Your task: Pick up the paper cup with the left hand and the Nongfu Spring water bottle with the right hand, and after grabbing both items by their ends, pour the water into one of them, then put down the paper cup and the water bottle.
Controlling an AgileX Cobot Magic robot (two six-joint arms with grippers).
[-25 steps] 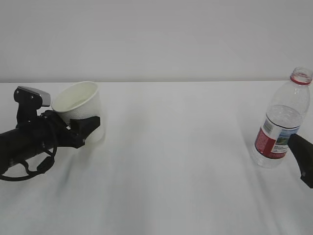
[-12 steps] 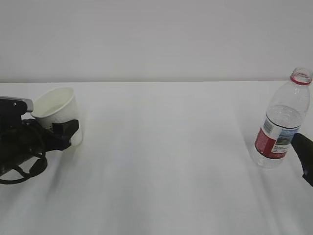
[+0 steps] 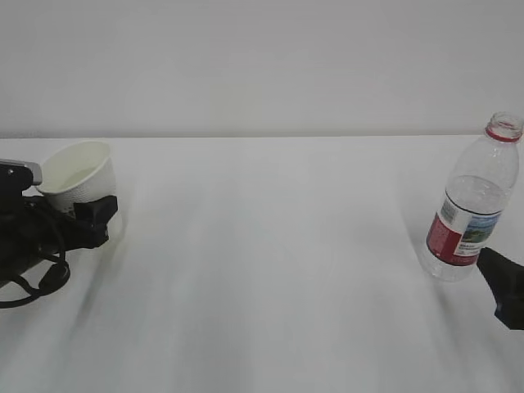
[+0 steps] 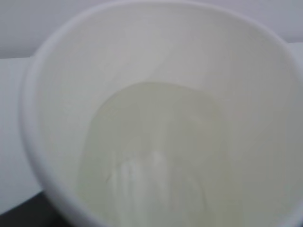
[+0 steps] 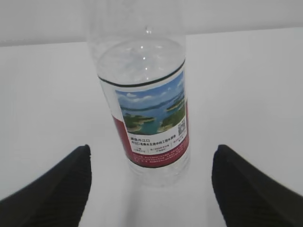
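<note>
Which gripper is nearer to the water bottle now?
Right. The right gripper sits just beside the water bottle, open jaws apart from it; the left gripper holds the cup far across.

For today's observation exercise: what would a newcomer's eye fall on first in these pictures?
The tall clear water bottle with its red label, standing uncapped at the table's far right. Next, the white paper cup at the far left, tilted in the left end effector, with water pooled inside.
</note>
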